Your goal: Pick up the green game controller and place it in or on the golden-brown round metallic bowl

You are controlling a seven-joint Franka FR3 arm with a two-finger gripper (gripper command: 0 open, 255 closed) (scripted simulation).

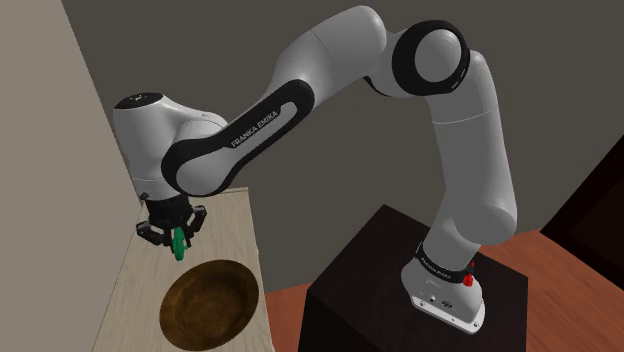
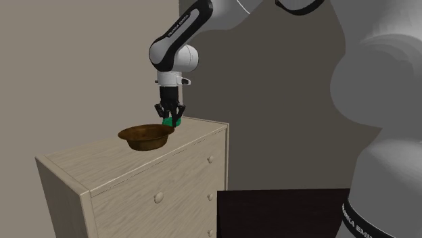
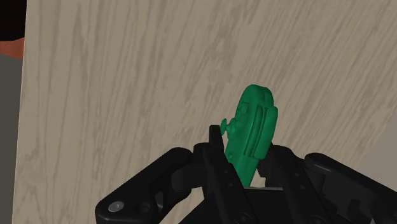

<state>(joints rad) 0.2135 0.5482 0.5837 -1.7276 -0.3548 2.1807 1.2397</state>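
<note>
The white arm [image 1: 300,100] is reaching from its dark stand [image 1: 390,290] down over a pale wood-grain dresser [image 2: 135,182]. A golden-brown round bowl [image 1: 210,300] is sitting on the dresser's top. The black hand [image 2: 170,118] is pointing downward, pinching the green game controller [image 3: 253,130] on edge between its fingers, and it is hanging close beside the bowl's rim.

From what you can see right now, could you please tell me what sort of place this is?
Probably a room in a home, perhaps a bedroom: a pale wooden chest of drawers with round knobs stands against a plain beige wall, on a reddish-brown floor.
</note>
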